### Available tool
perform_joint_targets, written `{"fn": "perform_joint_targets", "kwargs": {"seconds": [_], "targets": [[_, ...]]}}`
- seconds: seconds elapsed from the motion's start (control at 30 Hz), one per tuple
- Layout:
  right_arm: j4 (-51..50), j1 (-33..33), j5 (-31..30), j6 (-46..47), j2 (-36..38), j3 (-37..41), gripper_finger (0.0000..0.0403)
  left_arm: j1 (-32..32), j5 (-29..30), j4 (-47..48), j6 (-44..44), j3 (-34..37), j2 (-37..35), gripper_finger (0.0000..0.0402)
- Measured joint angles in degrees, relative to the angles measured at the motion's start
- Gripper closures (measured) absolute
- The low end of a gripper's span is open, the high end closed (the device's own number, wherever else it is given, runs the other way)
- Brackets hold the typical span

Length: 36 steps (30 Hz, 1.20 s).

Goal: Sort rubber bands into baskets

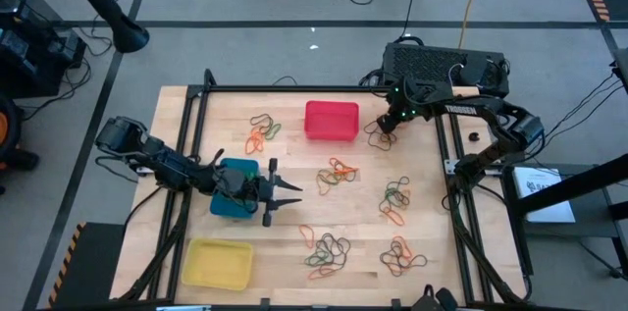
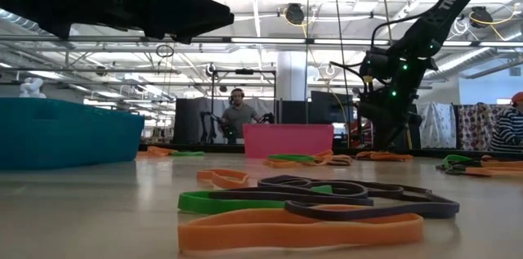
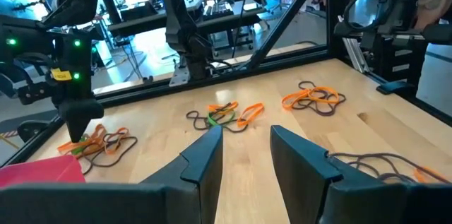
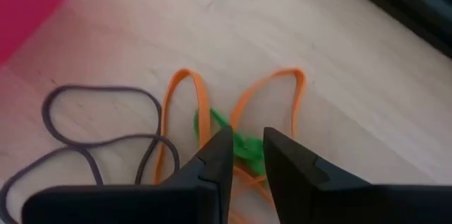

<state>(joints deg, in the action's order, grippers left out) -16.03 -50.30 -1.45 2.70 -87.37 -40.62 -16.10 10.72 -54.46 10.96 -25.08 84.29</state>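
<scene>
Rubber bands in orange, green and dark lie in several small heaps [image 1: 337, 174] [image 1: 327, 250] on the wooden table. At the far middle stands the red basket [image 1: 331, 120], with the blue basket [image 1: 232, 189] at the left and the yellow basket [image 1: 218, 262] at the near left. My right gripper [image 4: 247, 146] is down at the heap [image 1: 378, 134] just right of the red basket, part open around a green rubber band. My left gripper [image 1: 285, 193] hangs level beside the blue basket's right side, open, with nothing between its fingers [image 3: 208, 155]. My right gripper has a green rubber band [image 4: 244, 148] between its two parted fingers, where the band is bunched together. The fingers come slanting down from above. The band lies on the table, among orange bands [image 4: 185, 111] that loop away past the fingertips.
A dark band [image 4: 92, 121] lies beside the heap at my right gripper, close to the red basket's wall [image 4: 28, 5]. A black frame [image 1: 294, 88] runs round the table. Bare wood shows between the heaps. A person [image 2: 238, 116] sits in the room beyond the table.
</scene>
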Motion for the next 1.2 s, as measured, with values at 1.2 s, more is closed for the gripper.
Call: {"fn": "perform_joint_targets", "kwargs": {"seconds": [1.2], "targets": [[2.67, -0.09, -2.75, 1.11, -2.51, 1.25, 0.0337, 0.00, 0.00, 1.03, -0.13, 0.00, 0.00, 0.0275]]}}
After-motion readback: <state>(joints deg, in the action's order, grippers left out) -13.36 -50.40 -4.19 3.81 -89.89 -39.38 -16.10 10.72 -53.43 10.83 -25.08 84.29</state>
